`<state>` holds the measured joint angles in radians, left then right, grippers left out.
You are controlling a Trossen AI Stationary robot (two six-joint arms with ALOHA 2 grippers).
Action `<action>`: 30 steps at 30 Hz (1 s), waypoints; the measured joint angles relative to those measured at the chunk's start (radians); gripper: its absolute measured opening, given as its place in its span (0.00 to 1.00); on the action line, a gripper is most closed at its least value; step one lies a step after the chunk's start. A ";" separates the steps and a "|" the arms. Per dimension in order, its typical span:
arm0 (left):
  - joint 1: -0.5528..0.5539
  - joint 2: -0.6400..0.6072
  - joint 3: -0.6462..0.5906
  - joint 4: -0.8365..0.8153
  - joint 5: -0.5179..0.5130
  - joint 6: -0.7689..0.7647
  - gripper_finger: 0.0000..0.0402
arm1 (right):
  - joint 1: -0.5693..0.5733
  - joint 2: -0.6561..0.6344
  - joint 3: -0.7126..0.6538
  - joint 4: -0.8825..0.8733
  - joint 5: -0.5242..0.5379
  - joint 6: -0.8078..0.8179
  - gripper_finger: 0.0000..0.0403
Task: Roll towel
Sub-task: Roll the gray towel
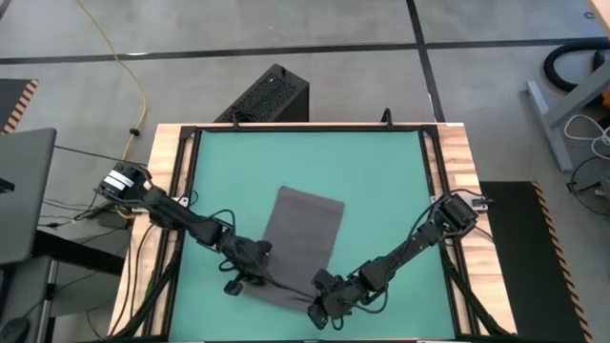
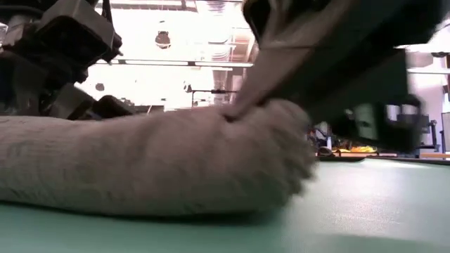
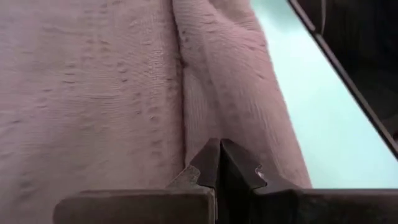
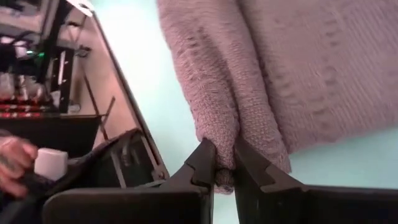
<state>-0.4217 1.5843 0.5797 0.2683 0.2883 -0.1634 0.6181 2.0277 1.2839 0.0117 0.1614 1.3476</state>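
The dark grey towel (image 1: 303, 229) lies on the green mat (image 1: 381, 171), its far part flat and its near end turned into a thick roll (image 2: 140, 161) close to the table's near edge. My left gripper (image 1: 250, 274) is at the roll's left end, its fingertips (image 3: 217, 149) shut together on the cloth. My right gripper (image 1: 322, 307) is at the roll's right end, shut on the towel (image 4: 225, 165). My left gripper has its shut fingertips on the towel at the crease (image 3: 186, 124) between the roll and the flat part, coming in low from the table's left. The fingers hide how much cloth lies between them. The towel rests on the mat here. My right gripper pinches the right end of the roll (image 4: 224, 149) between its two fingers, coming in low from the table's right and near side. In the low view the gripper's dark finger reaches down onto the roll's end. The rest of the roll lies on the mat.
The mat is bordered by a black rail (image 4: 124, 93) and a wooden frame (image 1: 457, 171). Bare mat lies to the right (image 2: 380, 197) and far side of the towel. A black box (image 1: 272, 95) stands beyond the far edge. A person's hand (image 4: 12, 155) shows beyond the table.
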 joint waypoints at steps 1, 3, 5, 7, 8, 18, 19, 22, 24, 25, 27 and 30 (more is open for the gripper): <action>0.000 -0.010 0.000 0.000 -0.006 0.006 0.00 | 0.006 0.000 0.000 -0.018 0.005 0.024 0.13; 0.000 -0.024 0.000 0.002 -0.009 0.010 0.00 | 0.022 0.000 0.000 -0.051 0.031 0.078 0.13; 0.000 -0.024 0.000 0.001 -0.017 0.011 0.00 | 0.034 0.000 0.000 -0.055 0.049 0.115 0.13; -0.005 -0.011 0.000 0.005 -0.033 0.012 0.00 | 0.043 0.000 0.000 -0.044 0.067 0.153 0.13; -0.010 0.001 0.000 0.013 -0.036 0.012 0.00 | 0.048 0.000 0.000 -0.041 0.078 0.166 0.13; -0.057 0.079 0.001 0.026 0.008 -0.053 0.00 | 0.022 -0.001 0.000 -0.044 0.091 0.218 0.13; -0.060 0.079 0.001 0.023 0.024 -0.061 0.00 | 0.017 -0.005 0.000 -0.045 0.087 0.219 0.13; -0.065 0.079 0.001 0.005 0.087 -0.085 0.00 | 0.004 -0.024 0.001 -0.064 0.093 0.227 0.13; -0.064 0.080 0.001 -0.007 0.112 -0.091 0.00 | -0.005 -0.037 0.002 -0.113 0.099 0.242 0.13; -0.064 0.079 0.001 -0.012 0.112 -0.092 0.00 | -0.009 -0.041 0.002 -0.145 0.100 0.253 0.13; -0.064 0.068 0.001 -0.028 0.098 -0.077 0.00 | -0.020 -0.041 0.003 -0.203 0.096 0.270 0.13; -0.065 0.032 0.001 -0.055 0.037 -0.045 0.00 | -0.049 -0.026 0.003 -0.236 0.037 0.249 0.13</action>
<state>-0.4863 1.6163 0.5807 0.2131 0.3256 -0.2083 0.5694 2.0014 1.2869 -0.2241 0.1982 1.5967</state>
